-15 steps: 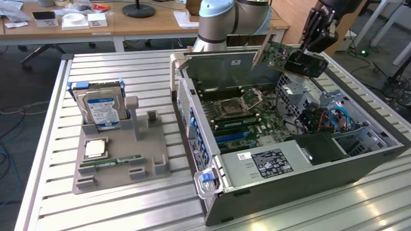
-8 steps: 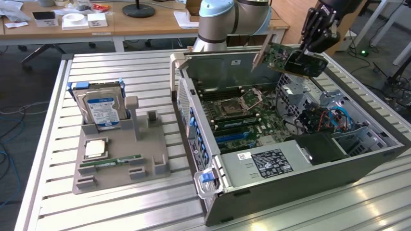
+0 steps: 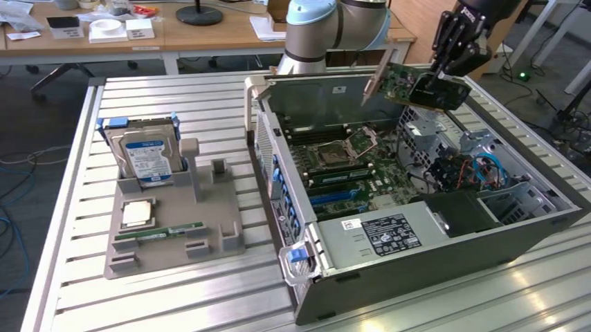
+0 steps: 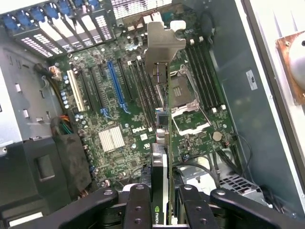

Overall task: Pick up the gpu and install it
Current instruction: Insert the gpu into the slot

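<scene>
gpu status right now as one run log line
gripper: shut on gpu | gpu: in air above motherboard of open case | install: not yet seated

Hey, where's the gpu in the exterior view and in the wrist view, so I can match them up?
Exterior view: the gpu hangs tilted in the gripper, above the open case, toward the exterior view's right.
Wrist view: the gpu is seen edge-on, clamped by the gripper, its silver bracket out over the motherboard.
Shared landmark: the CPU socket.
</scene>
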`<state>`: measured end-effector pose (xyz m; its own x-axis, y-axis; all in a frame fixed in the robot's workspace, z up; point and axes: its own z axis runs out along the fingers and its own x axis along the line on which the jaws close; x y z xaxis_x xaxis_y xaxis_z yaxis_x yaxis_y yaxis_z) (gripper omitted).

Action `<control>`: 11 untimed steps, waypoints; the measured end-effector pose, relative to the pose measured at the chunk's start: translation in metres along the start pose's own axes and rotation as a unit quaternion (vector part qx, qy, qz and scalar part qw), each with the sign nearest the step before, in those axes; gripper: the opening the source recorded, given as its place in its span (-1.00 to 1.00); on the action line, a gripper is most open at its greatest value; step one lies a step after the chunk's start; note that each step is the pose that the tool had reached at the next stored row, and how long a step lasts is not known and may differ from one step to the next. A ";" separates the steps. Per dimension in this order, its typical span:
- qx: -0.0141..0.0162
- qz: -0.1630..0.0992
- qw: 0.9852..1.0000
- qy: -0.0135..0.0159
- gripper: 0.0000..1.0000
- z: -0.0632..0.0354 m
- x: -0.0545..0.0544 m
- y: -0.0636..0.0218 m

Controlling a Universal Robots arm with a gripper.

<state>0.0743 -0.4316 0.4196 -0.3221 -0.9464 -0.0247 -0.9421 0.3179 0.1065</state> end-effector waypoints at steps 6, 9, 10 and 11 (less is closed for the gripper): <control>-0.001 -0.025 1.000 0.003 -0.47 0.0000 0.000 0.0000; -0.001 -0.042 0.999 0.005 -0.47 0.0000 0.000 0.0000; -0.001 -0.047 0.999 0.005 -0.47 0.0001 0.000 0.0000; -0.001 -0.052 0.999 0.006 -0.47 0.0001 0.000 0.0000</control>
<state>0.0744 -0.4316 0.4196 -0.2206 -0.9750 -0.0247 -0.9704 0.2169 0.1065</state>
